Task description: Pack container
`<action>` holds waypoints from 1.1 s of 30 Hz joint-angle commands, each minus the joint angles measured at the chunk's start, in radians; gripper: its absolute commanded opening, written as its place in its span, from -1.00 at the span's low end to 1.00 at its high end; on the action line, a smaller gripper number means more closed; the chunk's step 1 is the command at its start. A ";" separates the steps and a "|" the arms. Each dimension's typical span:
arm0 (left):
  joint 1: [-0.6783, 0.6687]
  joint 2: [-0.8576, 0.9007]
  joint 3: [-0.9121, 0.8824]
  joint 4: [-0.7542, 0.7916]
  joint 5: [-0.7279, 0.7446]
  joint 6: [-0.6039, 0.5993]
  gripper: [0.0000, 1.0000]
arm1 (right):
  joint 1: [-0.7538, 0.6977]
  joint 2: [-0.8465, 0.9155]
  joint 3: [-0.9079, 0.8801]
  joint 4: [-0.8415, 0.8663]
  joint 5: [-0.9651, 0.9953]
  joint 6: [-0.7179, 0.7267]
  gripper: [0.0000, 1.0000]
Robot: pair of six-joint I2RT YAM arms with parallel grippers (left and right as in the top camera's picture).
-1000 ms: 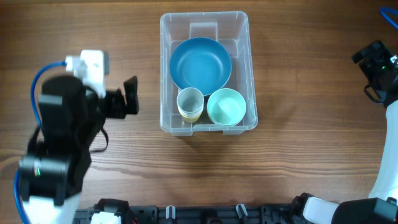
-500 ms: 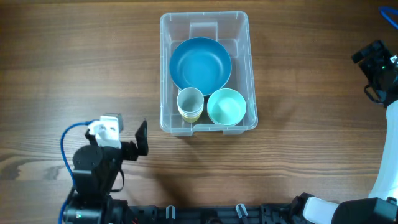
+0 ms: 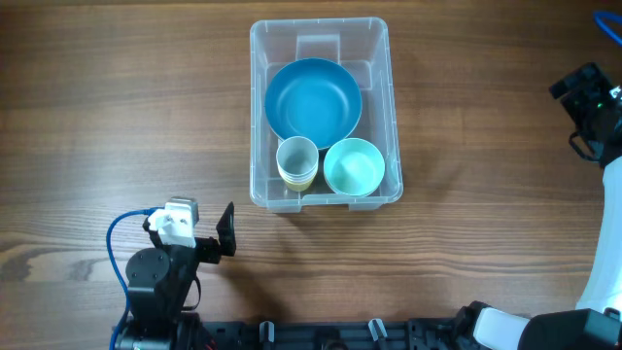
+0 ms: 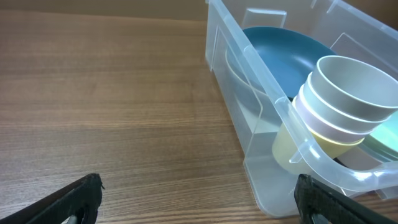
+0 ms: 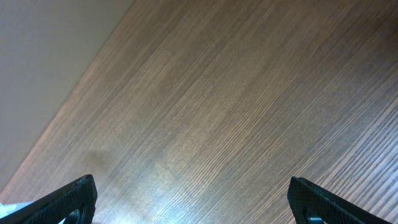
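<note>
**Jaws released on both arms, container ahead of the left pair**

Jaws of the left gripper (image 4: 199, 194) are seen spread wide in the left wrist view. The wooden table (image 4: 112, 106) and the container's near corner are seen between the two dark fingertips (image 4: 87, 190), and nothing is grasped. Ahead of these jaws and off to their right, the container (image 4: 249, 118) is found. Its clear near wall and rounded corner are seen from close by, apart from both fingertips.

Nearest that corner, inside the tub, a stack of cups (image 4: 345, 93) is set upright. A pale grey-white cup is on top, a pinkish one is beneath it and a yellow one is lowest. Beyond the stack, further from the jaws, a blue bowl (image 4: 286, 53) is laid on the base. To the right of the stack an edge of a pale green bowl (image 4: 385, 137) is shown.

From overhead, all three are seen to be inside the container. The half far from the jaws is filled by the blue bowl, and the near half is shared side by side by the cups and the green bowl. A blue cable (image 3: 111, 238) is looped behind the left wrist.

Jaws of the right gripper (image 5: 191, 196) are likewise parted, with nothing held between them. Only table wood and a strip of plain pale surface at the upper left are seen past them. In the overhead view this gripper is placed at the right edge, well apart from the container.
</note>
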 commanded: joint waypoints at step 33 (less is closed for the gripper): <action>0.008 -0.113 -0.039 -0.032 0.019 0.019 0.99 | 0.006 -0.012 0.002 0.002 0.002 0.011 0.99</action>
